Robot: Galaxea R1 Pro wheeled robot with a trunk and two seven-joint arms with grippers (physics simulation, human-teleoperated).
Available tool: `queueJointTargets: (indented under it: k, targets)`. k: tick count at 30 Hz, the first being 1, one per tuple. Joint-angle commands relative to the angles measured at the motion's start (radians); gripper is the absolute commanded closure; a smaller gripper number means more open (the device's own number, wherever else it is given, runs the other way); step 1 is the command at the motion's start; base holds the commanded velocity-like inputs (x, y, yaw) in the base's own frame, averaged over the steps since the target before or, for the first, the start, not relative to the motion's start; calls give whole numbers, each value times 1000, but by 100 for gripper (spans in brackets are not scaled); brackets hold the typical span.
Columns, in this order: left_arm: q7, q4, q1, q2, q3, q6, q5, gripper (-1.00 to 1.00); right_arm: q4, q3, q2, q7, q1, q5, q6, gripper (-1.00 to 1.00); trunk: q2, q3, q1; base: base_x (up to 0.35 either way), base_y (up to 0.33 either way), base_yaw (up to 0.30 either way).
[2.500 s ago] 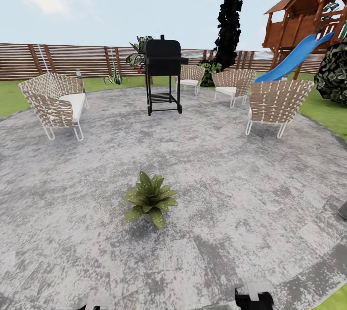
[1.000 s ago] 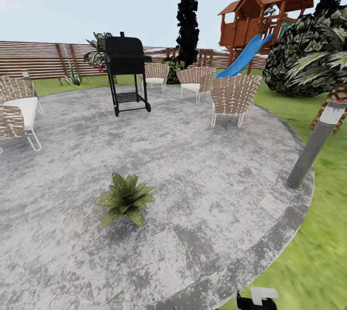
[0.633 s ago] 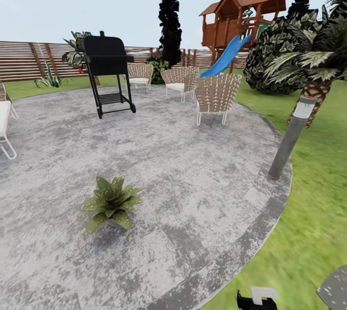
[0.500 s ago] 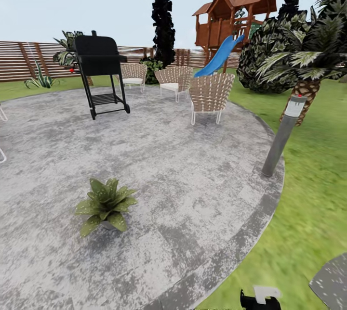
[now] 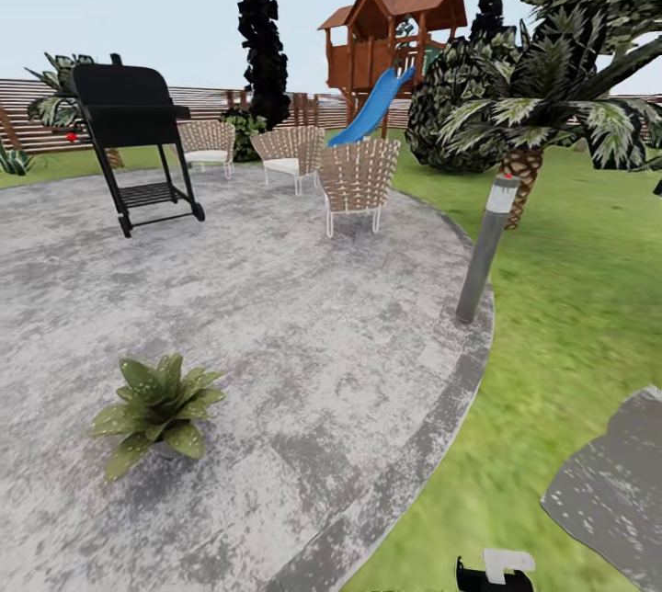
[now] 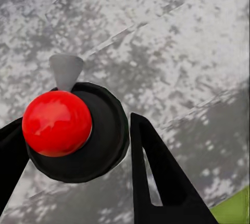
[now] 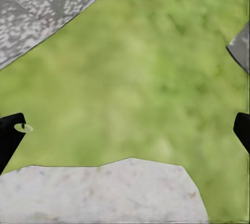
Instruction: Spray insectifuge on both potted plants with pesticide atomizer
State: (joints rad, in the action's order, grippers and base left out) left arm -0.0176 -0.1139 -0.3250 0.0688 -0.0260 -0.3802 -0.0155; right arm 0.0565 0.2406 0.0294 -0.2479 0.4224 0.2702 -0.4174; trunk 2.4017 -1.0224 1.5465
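I'm holding the atomizer (image 6: 58, 124) clamped in the left gripper (image 6: 76, 122), with the right gripper (image 7: 125, 130) gaping empty; I'm judging it light, rigid, slick plastic, best gripped round its body.

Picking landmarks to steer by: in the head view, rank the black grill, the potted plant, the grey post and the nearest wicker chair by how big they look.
1. Black grill, largest.
2. Potted plant, second largest, though it stands nearest the camera, so true sizes stay unsure.
3. Grey post and nearest wicker chair look close in extent, the post taller and thinner; no ranking between them.
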Motion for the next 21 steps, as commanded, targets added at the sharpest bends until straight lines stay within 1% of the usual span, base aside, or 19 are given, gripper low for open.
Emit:
queueJointTargets:
  k: [1,21]
  targets:
    - [-2,0,0,0,-3,-3,-1,100,-2,7,0,-4,1,10,-3,-100,0,-1,0,0,0,-292]
    - [-2,0,0,0,-4,-3,-1,100,-3,8,-2,-4,1,10,-3,-100,0,-1,0,0,0,-292]
